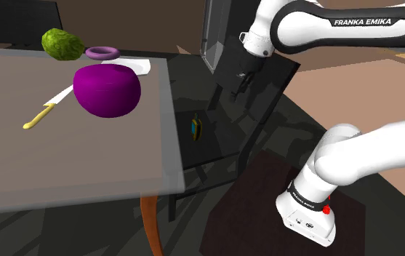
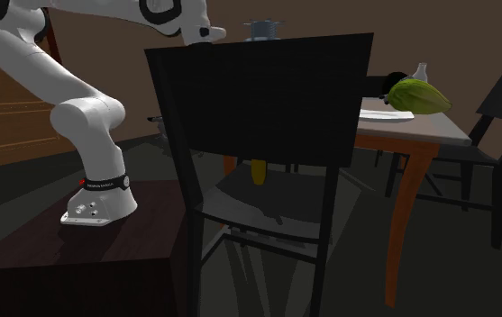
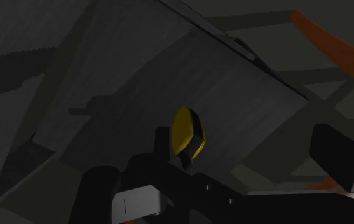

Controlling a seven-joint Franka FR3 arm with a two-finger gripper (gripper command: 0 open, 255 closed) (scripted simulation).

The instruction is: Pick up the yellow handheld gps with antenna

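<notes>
From where I stand, the shoulder view shows the black gripper [image 1: 238,86] hanging over a dark chair [image 1: 219,149] pulled up to the table [image 1: 84,160]. The yellow GPS [image 1: 196,128] lies on the chair's seat, at about seven o'clock from the gripper and well apart from it, just beside the table's edge. On the table itself, away toward nine o'clock, sit a purple bowl [image 1: 107,90], a green lump [image 1: 61,44] and a knife [image 1: 48,108], none of which the job concerns. In the second exterior view the chair's tall back stands in front, and the GPS shows as a yellow sliver through the gap under it, on the seat, with the table off at three o'clock and the arm's foot on its stand [image 2: 59,248] at nine o'clock. In the wrist view the GPS lies near the middle on the grey seat, just ahead of the hand, nothing touching it. The gripper is spread, as I can tell from the wrist view. I judge this to be the approach: nothing is grasped and the lift is not yet begun. The next move, as I see it, calls for bringing the hand down toward the seat, squaring it over the narrow body, and clearing the chair back and table edge on the way.
</notes>
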